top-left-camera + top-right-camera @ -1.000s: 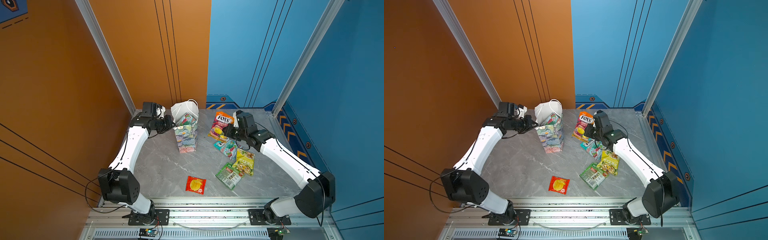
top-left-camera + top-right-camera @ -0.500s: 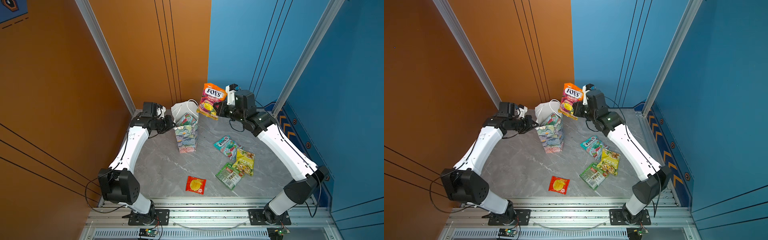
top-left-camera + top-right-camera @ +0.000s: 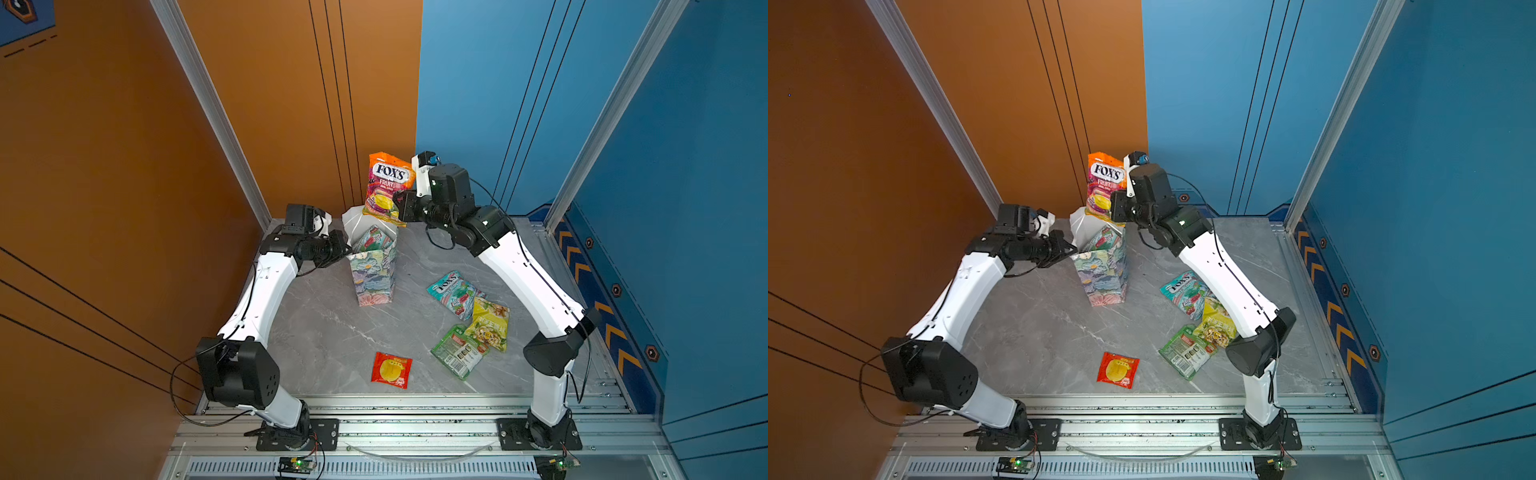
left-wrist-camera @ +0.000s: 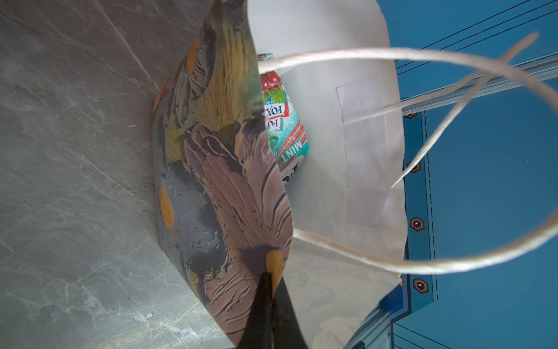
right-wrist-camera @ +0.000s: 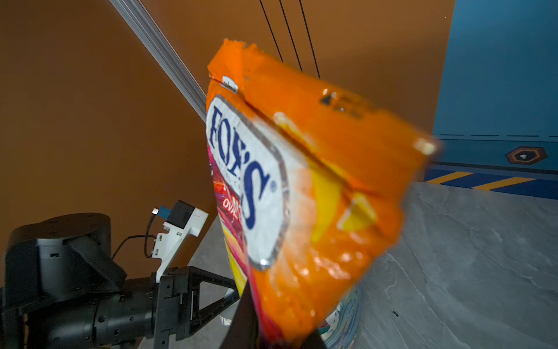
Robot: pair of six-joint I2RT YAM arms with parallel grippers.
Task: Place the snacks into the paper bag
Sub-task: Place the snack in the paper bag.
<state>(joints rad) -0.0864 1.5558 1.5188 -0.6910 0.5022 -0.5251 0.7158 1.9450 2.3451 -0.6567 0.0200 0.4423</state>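
Observation:
The floral paper bag [image 3: 374, 270] [image 3: 1102, 272] stands upright at the back of the table. My left gripper [image 3: 347, 249] [image 4: 273, 290] is shut on its near rim [image 4: 217, 181]. A teal FOX'S packet [image 4: 283, 127] lies inside. My right gripper [image 3: 399, 208] [image 5: 271, 332] is shut on the lower end of an orange FOX'S packet [image 3: 388, 189] [image 3: 1104, 187] [image 5: 317, 181], held upright just above the bag's mouth. On the table lie more snacks: a teal packet [image 3: 453, 291], a yellow pouch [image 3: 490, 322], a green pouch [image 3: 457, 355] and a red-yellow sachet [image 3: 391, 370].
The bag's white cord handles [image 4: 422, 57] loop over its opening. The left arm's wrist [image 5: 90, 287] is close beside the held packet. Orange and blue walls [image 3: 291, 104] close in the back, and a metal rail [image 3: 415, 419] runs along the front.
The right arm lifted the orange packet off the table and carried it left to above the bag's mouth. The left gripper and the bag stayed put.

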